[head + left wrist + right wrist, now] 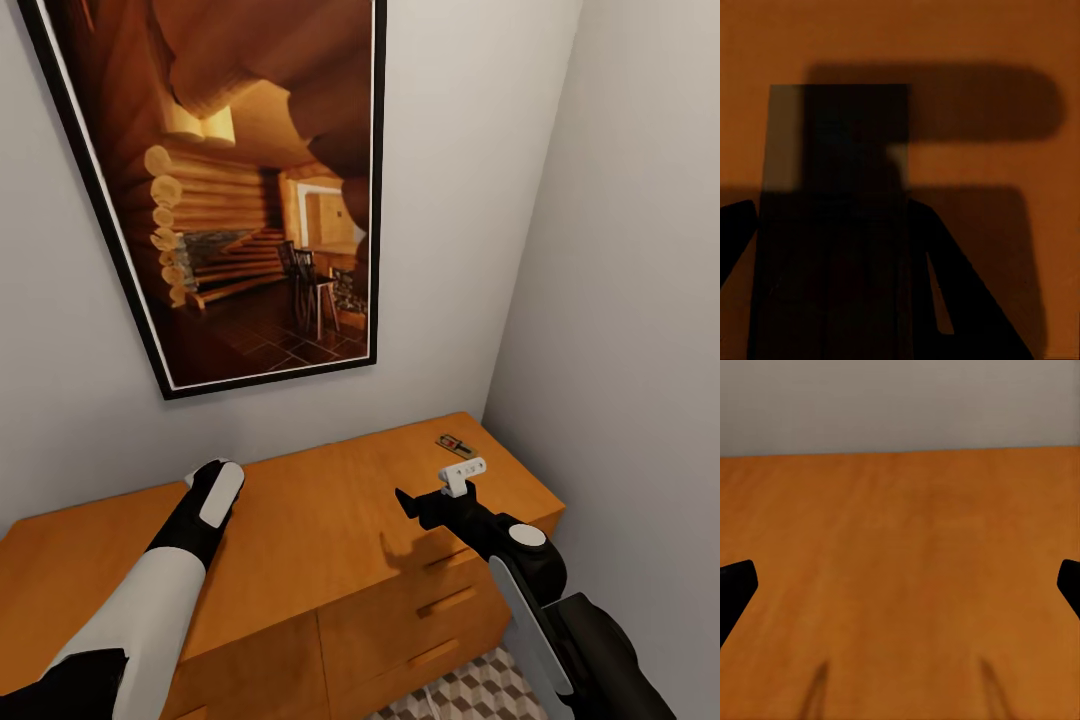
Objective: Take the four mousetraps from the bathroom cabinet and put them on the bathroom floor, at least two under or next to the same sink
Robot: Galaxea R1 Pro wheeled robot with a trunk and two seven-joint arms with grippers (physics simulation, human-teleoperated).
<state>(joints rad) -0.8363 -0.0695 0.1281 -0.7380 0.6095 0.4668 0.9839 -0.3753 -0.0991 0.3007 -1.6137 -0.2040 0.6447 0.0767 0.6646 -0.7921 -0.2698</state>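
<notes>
Head view shows one mousetrap lying on the cabinet top near its far right corner, so at least this one is not yet on the floor; the others' whereabouts cannot be told. Right gripper, jaws wide apart, hovers just short of the trap; the left gripper's jaws are apart too
</notes>
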